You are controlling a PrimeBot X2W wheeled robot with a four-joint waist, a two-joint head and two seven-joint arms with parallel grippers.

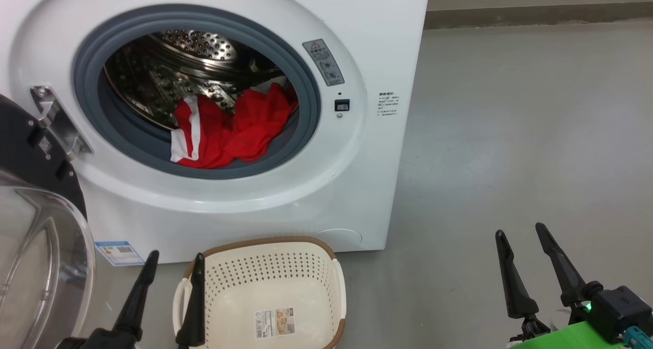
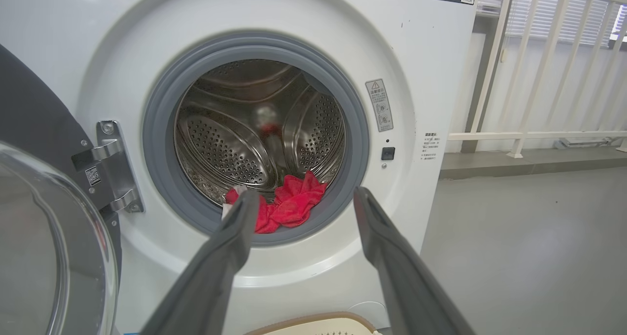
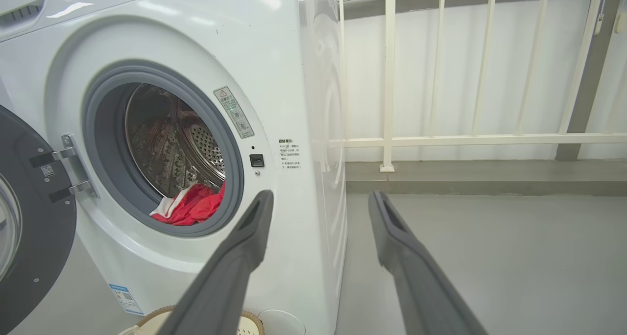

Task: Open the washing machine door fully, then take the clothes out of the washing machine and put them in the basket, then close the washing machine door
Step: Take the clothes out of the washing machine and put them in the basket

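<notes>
grey floor, white railing behind | washing machine ahead of fingers | washing machine door swung open, left of left gripper | clothes in drum, beyond left fingertips | basket just right of them | left gripper spread, holding nothing | right gripper spread, holding nothing

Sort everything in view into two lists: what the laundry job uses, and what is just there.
Belongs to the job:
washing machine
its open door
red clothes inside the machine
empty basket
left gripper and right gripper, both open

Just there:
white railing
low grey kerb
grey floor
</notes>
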